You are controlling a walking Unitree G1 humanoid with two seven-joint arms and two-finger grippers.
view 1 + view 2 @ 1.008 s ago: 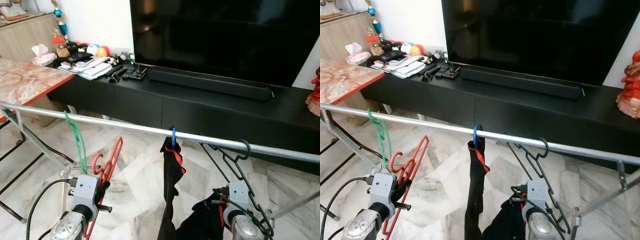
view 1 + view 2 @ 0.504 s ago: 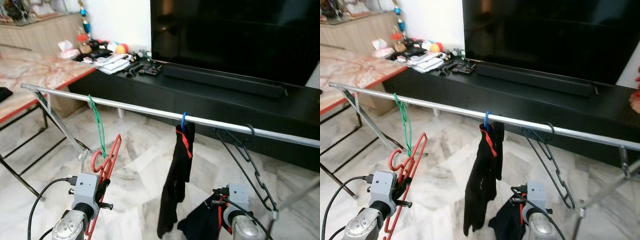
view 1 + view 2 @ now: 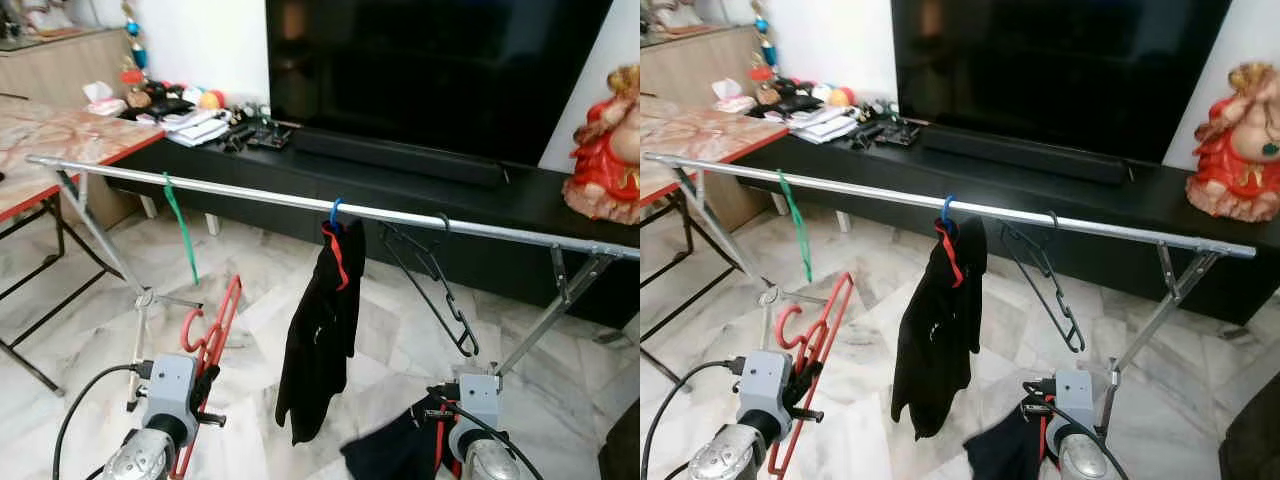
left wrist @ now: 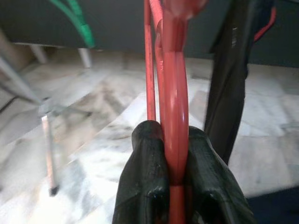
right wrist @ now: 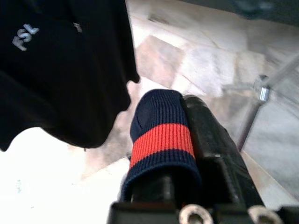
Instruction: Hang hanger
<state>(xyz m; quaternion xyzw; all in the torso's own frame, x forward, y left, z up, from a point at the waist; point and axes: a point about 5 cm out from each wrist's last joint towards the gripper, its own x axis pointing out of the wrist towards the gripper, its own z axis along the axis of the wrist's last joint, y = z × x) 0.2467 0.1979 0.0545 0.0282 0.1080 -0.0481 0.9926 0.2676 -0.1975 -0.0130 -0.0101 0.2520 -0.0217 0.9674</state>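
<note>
I am reading just one marking: white letters that look like "FSL", printed on the black garment showing in my right wrist view. The last letter is soft, so I am not sure of it. The papers on the far TV console are too small for me to read anything.

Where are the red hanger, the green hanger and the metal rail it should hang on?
red hanger (image 3: 212, 335), left eye view, on its upper frame above the left gripper.
green hanger (image 3: 181, 228), left eye view, on its side strand below the hook.
metal rail (image 3: 240, 196), left eye view, on bare bar.
</note>
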